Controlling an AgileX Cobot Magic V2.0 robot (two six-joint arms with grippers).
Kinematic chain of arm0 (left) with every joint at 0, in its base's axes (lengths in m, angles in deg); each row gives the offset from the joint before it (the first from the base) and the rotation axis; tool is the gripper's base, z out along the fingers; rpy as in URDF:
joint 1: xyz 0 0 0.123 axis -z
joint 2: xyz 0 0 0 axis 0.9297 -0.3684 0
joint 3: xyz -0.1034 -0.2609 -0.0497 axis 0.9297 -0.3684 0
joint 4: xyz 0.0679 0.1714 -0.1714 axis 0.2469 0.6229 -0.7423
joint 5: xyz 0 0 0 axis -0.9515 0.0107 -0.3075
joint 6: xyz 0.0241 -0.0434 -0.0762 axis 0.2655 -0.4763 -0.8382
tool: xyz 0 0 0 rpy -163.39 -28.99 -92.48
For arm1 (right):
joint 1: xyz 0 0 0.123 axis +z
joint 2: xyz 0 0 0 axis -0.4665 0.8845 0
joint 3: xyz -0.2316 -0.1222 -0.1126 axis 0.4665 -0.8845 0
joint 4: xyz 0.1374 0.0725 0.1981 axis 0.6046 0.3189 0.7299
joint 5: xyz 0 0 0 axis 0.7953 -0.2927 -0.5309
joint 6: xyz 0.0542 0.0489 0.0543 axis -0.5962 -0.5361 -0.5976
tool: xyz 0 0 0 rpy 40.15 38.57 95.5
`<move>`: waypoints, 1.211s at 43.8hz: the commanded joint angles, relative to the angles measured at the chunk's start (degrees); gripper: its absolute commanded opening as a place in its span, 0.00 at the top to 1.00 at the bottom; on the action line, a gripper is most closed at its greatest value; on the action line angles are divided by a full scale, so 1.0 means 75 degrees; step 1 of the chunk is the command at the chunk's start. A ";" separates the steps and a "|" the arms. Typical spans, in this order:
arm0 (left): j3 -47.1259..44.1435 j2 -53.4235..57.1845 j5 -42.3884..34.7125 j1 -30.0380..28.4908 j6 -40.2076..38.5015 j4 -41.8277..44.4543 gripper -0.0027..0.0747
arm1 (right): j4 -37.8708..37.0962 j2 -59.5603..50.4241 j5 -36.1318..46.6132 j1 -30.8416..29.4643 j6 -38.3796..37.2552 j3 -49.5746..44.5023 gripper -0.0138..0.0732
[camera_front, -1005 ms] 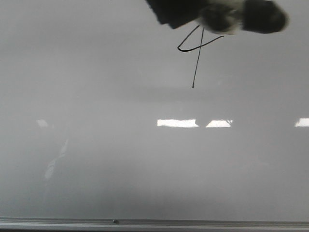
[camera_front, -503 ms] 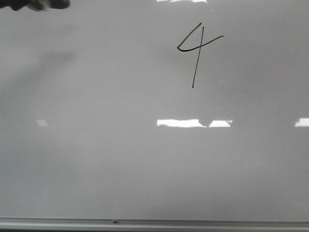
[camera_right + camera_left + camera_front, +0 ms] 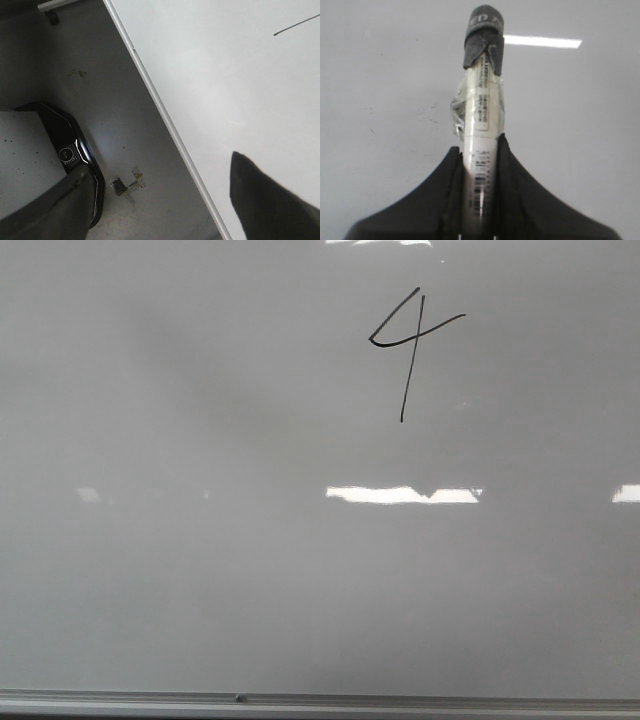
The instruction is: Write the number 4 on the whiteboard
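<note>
Front view shows the 4 point(image 3: 410, 345) finished in black ink high on the whiteboard point(image 3: 250, 570), right of centre, no arm over it. Left gripper point(image 3: 481, 150) pinches the marker point(image 3: 481, 125), its tip off the board. Right gripper point(image 3: 160, 200) hangs spread and empty. Writing looks complete; what remains is probably parking the marker.

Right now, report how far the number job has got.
Done: the number 4 stands complete in black on the whiteboard, nothing covering it. In hand: the left gripper is shut on the marker, its tip off the board. The right gripper is open beside the board's edge. Nothing visible remains to write.
</note>
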 commanded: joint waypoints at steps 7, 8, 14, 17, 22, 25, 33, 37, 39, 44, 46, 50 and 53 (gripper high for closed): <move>-0.0469 -0.0814 -0.2925 -0.0495 -0.0130 -0.0002 0.89 | 0.0098 -0.0093 0.0361 -0.0023 -0.0011 0.0198 0.17; -0.0469 -0.0918 -0.3028 -0.0492 -0.0130 -0.0002 0.89 | 0.0098 -0.0093 0.0361 -0.0023 -0.0011 0.0198 0.17; -0.0469 -0.1542 -0.4016 -0.0522 -0.0112 -0.0002 0.89 | 0.0098 -0.0093 0.0361 -0.0023 -0.0011 0.0198 0.17; -0.0469 -0.1823 -0.4626 -0.0522 0.0143 -0.0002 0.89 | 0.0098 -0.0093 0.0361 -0.0023 -0.0011 0.0198 0.17; -0.0469 -0.2202 -0.5363 -0.0522 0.0901 -0.0717 0.88 | 0.0098 -0.0093 0.0353 -0.0023 -0.0011 0.0198 0.17; -0.0469 -0.2400 -0.5752 -0.0522 0.1312 -0.1612 0.88 | 0.0098 -0.0093 0.0353 -0.0023 -0.0011 0.0198 0.17; -0.0469 -0.2909 -0.6904 -0.0522 0.1879 -0.1479 0.88 | 0.0098 -0.0093 0.0361 -0.0023 -0.0011 0.0198 0.17; -0.0469 -0.3157 -0.7016 -0.0522 0.1879 -0.1479 0.88 | 0.0098 -0.0093 0.0361 -0.0023 -0.0011 0.0198 0.17; -0.0469 -0.3291 -0.7099 -0.0522 0.1879 -0.1479 0.88 | 0.0098 -0.0093 0.0368 -0.0023 -0.0011 0.0198 0.17; -0.0469 -0.3549 -0.7164 -0.0522 0.1891 -0.1479 0.88 | 0.0098 -0.0093 0.0368 -0.0023 -0.0011 0.0198 0.17; -0.0469 -0.3650 -0.7180 -0.0522 0.1911 -0.1493 0.88 | 0.0105 -0.0093 0.0368 -0.0023 -0.0018 0.0198 0.17; -0.0469 -0.3925 -0.7320 -0.0522 0.1911 -0.1613 0.88 | 0.0128 -0.0093 0.0360 -0.0023 -0.0018 0.0198 0.17; -0.0469 -0.4066 -0.7360 -0.0522 0.1911 -0.1613 0.88 | 0.0135 -0.0093 0.0360 -0.0023 -0.0018 0.0198 0.17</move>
